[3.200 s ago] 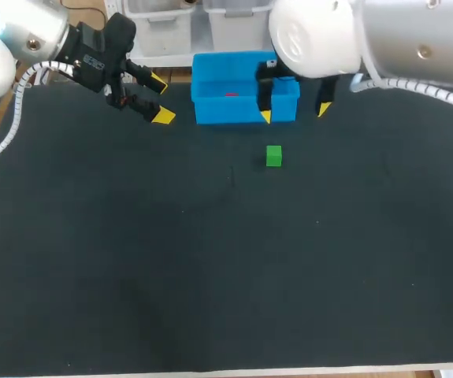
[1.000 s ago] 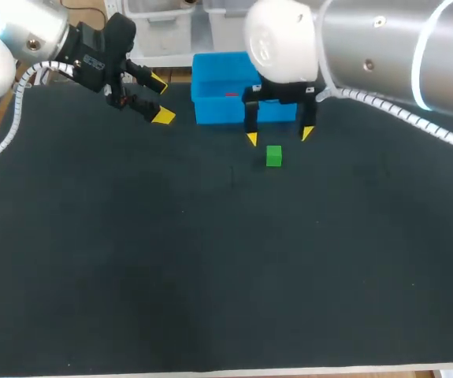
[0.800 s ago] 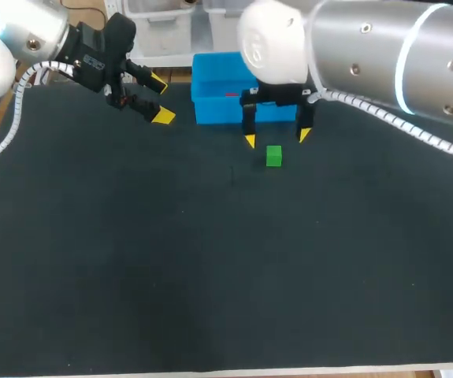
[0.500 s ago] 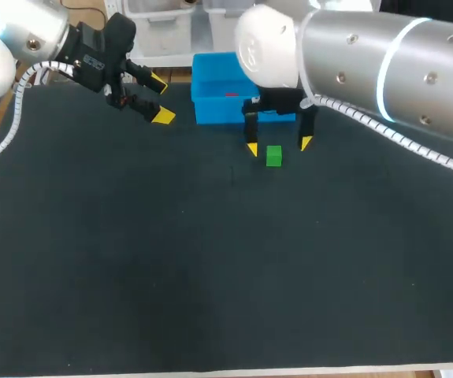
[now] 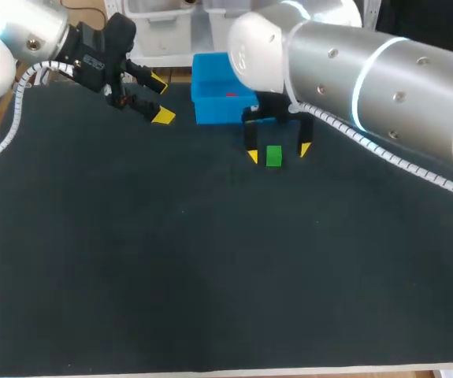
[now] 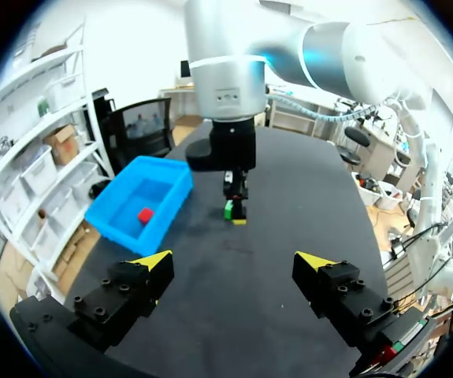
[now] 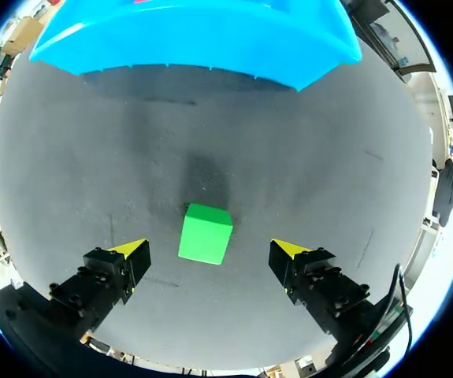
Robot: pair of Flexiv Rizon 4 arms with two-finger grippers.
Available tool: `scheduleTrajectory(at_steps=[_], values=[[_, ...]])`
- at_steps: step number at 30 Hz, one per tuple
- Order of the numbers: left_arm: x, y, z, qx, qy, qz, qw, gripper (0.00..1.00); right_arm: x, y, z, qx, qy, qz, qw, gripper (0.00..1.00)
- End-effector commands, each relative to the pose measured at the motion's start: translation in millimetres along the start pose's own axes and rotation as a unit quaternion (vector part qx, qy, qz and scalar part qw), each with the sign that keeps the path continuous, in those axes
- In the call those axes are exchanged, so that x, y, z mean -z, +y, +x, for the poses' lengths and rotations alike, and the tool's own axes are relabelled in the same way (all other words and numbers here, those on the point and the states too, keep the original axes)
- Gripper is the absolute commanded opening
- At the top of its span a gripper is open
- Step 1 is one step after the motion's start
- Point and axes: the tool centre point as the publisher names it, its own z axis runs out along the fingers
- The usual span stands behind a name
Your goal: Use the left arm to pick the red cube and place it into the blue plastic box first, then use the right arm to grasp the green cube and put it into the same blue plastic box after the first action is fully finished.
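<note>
The small green cube [image 5: 273,156] sits on the black counter [image 5: 210,276] in its far half, a little right of the middle. It stands just near of the blue plastic box [image 5: 210,112], with a strip of counter showing between the two.

The right end effector [image 5: 278,153] is spread wide over the green cube, one yellow-tipped finger on each side and neither touching it. In the right wrist view the green cube [image 7: 205,233] lies between the fingers of the right end effector [image 7: 210,252], with a gap of counter on both sides. The blue plastic box [image 7: 194,39] has its near wall straight ahead. Whether the fingertips reach the counter cannot be told.

The blue plastic box stands at the counter's far edge. The small red cube [image 5: 232,94] lies inside it on the floor, away from the walls. It shows in the left wrist view as well [image 6: 144,215], within the box [image 6: 116,228].

The left end effector [image 5: 161,100] hangs at the far left, released and holding nothing. It is left of the box and apart from it, close to the far edge. In its own view [image 6: 234,260] the dark counter runs ahead to the green cube [image 6: 228,209].

The near, left and right edges of the counter lie well apart from both cubes.
</note>
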Motion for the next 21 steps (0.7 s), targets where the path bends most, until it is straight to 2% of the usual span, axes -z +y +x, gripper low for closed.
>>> scheduleTrajectory(at_steps=[1, 7, 13, 21], values=[[-0.2, 0.1, 1.3, -0.002, -0.002, 0.000, 1.000, 1.00, -2.5, 2.8, -3.5, 0.003, -0.001, 0.005, 1.000, 1.00], [-0.2, 0.1, 1.3, -0.002, -0.002, 0.000, 1.000, 1.00, -6.0, 3.9, -5.2, 0.006, -0.027, 0.017, 0.999, 1.00], [-0.2, 0.1, 1.3, -0.002, -0.002, 0.000, 1.000, 1.00, -8.6, 2.3, -2.5, -0.003, -0.059, -0.004, 0.998, 1.00], [-0.2, 0.1, 1.3, -0.002, -0.002, 0.000, 1.000, 1.00, -13.1, -0.4, 4.5, -0.024, -0.081, -0.005, 0.996, 1.00]])
